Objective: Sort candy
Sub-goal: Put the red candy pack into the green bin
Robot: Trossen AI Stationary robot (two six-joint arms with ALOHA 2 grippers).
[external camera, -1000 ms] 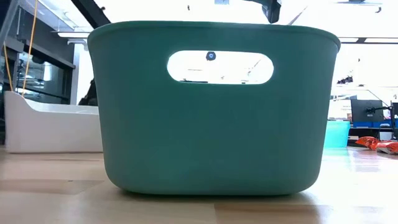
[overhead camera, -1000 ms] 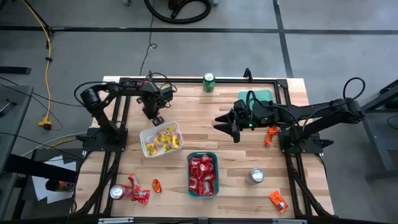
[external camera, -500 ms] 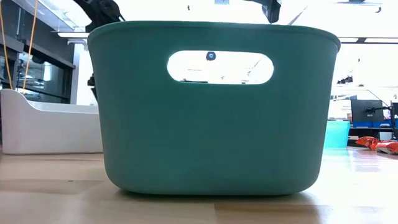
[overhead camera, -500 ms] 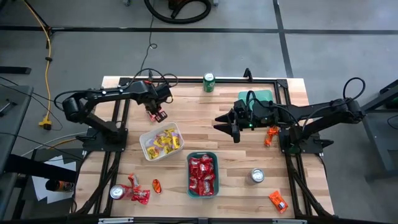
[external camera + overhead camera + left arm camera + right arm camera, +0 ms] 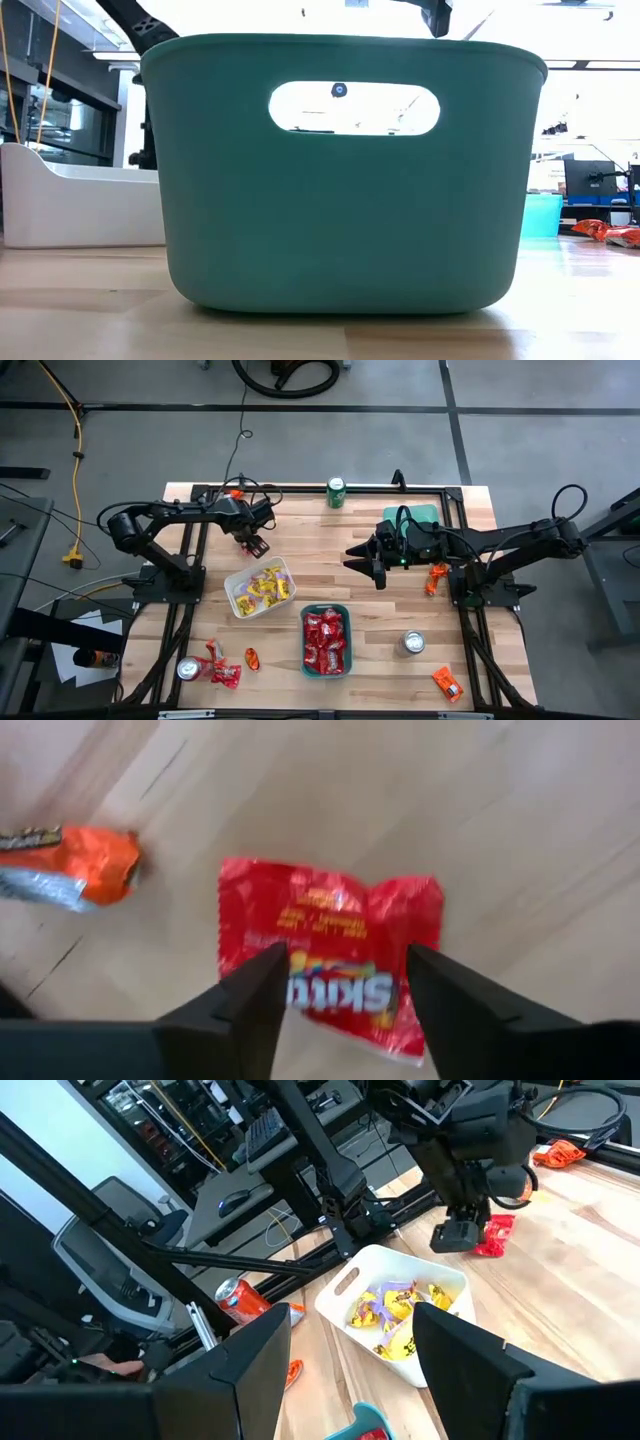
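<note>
A red candy packet [image 5: 330, 915] lies on the wood just beyond the white tray's far rim, with a small orange candy [image 5: 75, 870] beside it. My left gripper [image 5: 256, 542] hovers over the red packet, open, one finger on either side of its near half [image 5: 345, 958]. The right wrist view shows the packet [image 5: 495, 1235] next to those fingertips. The white tray [image 5: 236, 575] holds yellow candy [image 5: 263, 586]. The teal tray [image 5: 326, 609] holds red candy [image 5: 325, 642]. My right gripper [image 5: 352, 560] waits open above the table's middle, holding nothing.
Loose red and orange candy [image 5: 222, 670] lies near the front left, and more orange candy at the right [image 5: 437, 576] and front right [image 5: 447, 682]. A green can [image 5: 336, 492] stands at the far edge and silver cans [image 5: 413, 643] near the front. The teal tray [image 5: 340, 180] fills the low view.
My left arm has swung its elbow toward the table's left edge and partly back. Its gripper has stayed just beyond the white tray's far rim. A red packet now shows on the wood at its fingertips.
</note>
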